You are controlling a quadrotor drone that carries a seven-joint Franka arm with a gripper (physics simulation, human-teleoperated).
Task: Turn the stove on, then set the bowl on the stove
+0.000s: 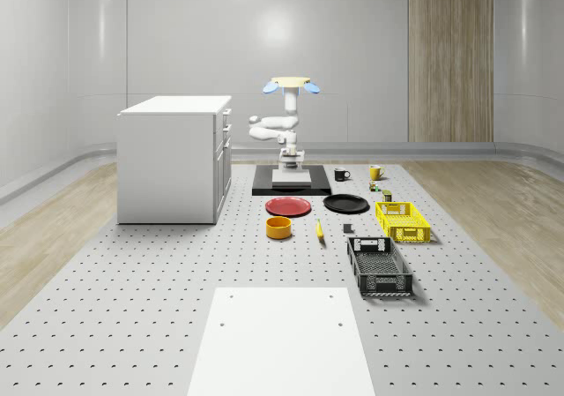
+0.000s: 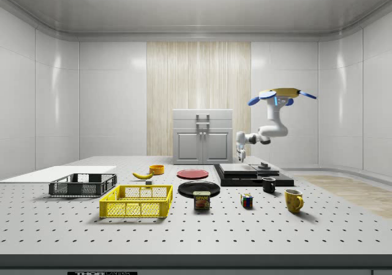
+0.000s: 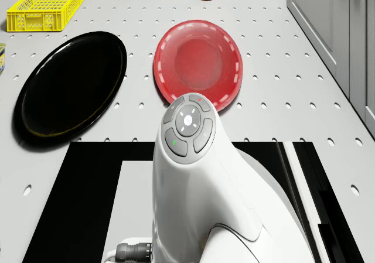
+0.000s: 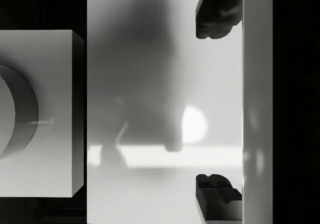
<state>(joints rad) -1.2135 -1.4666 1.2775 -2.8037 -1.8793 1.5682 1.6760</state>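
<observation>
The yellow crate (image 1: pixel 403 220) and the black crate (image 1: pixel 379 266) are lying on the desk (image 1: pixel 159 308) with nothing showing inside them from above; the orange bowl (image 1: pixel 278 227) is sitting upright, mouth up, in front of the stove (image 1: pixel 264 187), just beyond the red plate (image 1: pixel 288 206). The drone (image 1: pixel 292 84) is hovering over the stove's far edge, with the arm folding down so that the gripper (image 1: pixel 291 162) is hanging just above the stove's pale plate (image 4: pixel 150 109). In the wrist view its fingers (image 4: pixel 216 14) are standing wide apart, released, holding nothing. The stove's knob (image 4: pixel 17 114) is being cut off at that view's edge, so its setting is hard to make out. The stove's long axis is running across the whole-scene view.
</observation>
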